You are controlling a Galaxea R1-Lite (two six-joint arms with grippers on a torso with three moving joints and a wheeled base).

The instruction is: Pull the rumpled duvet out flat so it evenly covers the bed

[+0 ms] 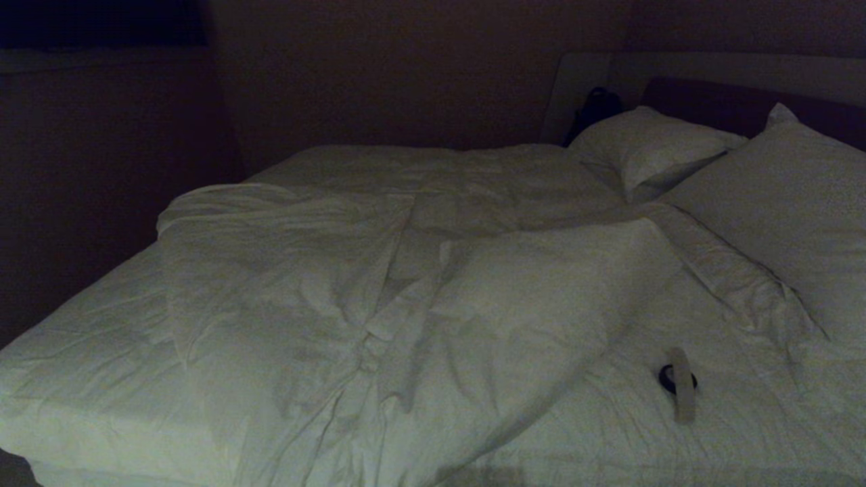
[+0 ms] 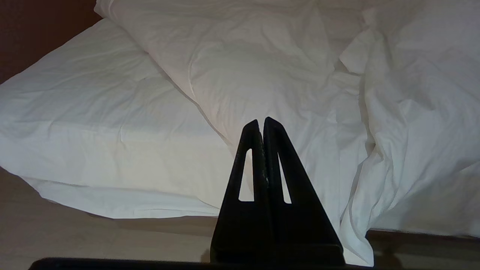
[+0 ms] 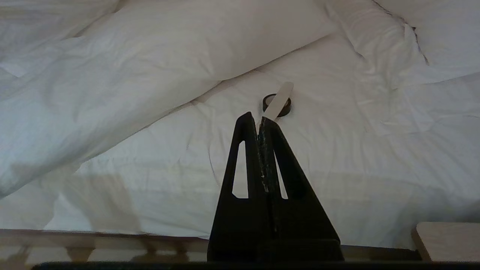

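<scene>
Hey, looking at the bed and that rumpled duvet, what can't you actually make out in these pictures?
- Head view: the dark object beside the far pillow is lost in shadow.
- Head view: the small black ring with a pale strip on the sheet is too small to identify.
- Head view: the duvet hangs past the bottom edge, so its near hem is cut off.
- Head view: neither arm appears.

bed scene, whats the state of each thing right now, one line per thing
large white puffy duvet: rumpled, bunched in a diagonal heap, not spread flat
wide bed with white mattress sheet: sheet partly uncovered on both sides of the heap
white rectangular pillows: lying at the headboard end
small black ring with pale strip: resting on the bare sheet, clear of the duvet
left gripper: shut, holding nothing
right gripper: shut, holding nothing
</scene>
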